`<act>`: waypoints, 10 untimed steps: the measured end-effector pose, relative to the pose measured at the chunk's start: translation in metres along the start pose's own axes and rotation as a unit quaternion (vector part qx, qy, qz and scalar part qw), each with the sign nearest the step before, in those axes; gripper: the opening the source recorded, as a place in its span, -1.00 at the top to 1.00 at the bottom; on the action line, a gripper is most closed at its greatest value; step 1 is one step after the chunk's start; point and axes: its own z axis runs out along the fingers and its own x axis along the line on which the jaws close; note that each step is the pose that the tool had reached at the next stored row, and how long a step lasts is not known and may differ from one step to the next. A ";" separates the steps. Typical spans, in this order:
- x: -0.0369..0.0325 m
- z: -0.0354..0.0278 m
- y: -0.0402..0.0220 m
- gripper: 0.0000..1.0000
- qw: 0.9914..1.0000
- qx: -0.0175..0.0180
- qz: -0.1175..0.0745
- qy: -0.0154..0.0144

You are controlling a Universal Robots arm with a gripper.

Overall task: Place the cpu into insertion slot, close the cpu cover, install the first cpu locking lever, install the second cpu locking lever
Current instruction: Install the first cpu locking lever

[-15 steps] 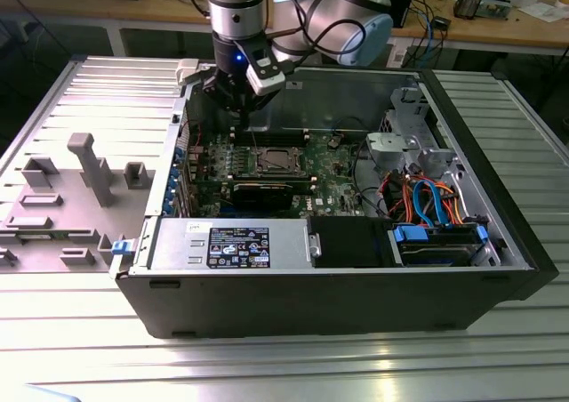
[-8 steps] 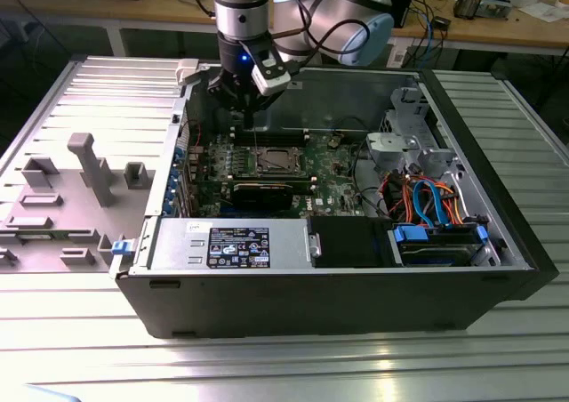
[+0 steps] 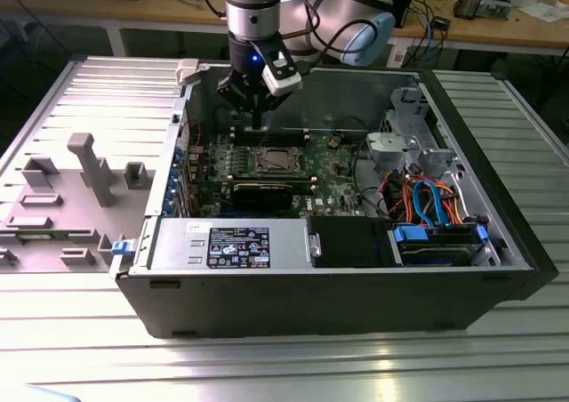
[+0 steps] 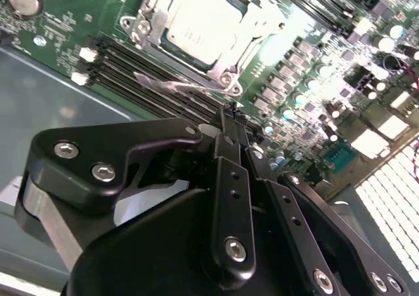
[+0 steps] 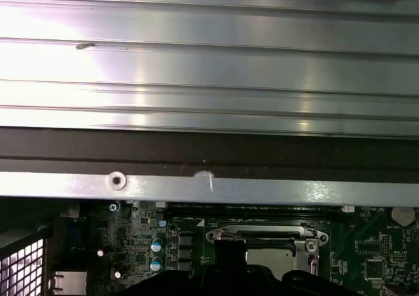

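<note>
Gripper (image 3: 256, 117) hangs at frame upper centre, fingers together, empty. The cpu (image 3: 271, 161), seated under its cover, lies just below it in frame.

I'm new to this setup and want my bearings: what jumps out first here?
An open black computer case lies on the ribbed metal table, its green circuit board exposed. The black gripper hangs over the board's memory slots, just behind the square silvery socket, where the dull grey chip already sits under its metal frame.
</note>
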 end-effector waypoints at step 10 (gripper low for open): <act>-0.0116 0.0013 -0.0004 0.79 1.000 0.000 0.000 0.000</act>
